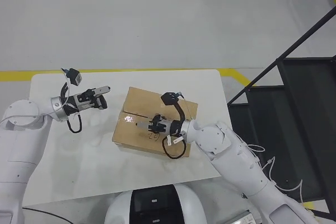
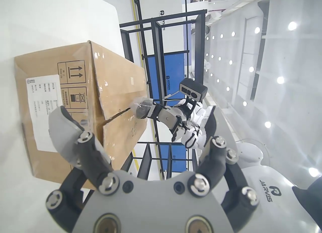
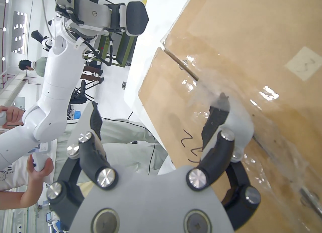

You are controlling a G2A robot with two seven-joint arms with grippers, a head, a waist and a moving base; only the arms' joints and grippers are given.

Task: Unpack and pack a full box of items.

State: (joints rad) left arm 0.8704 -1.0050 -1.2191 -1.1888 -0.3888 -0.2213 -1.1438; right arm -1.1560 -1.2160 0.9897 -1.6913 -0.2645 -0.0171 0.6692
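one box (image 1: pixel 135 105), left gripper (image 1: pixel 103 96), right gripper (image 1: pixel 145 124)

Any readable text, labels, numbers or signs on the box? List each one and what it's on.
Cardboard box, side face: handling symbol of two upward arrows; its caption is too small to read.
White label, same side: print too small to read.
Box top: black handwritten scrawl, not legible as a definite number.
White sticker, box top: faint mark, unreadable.
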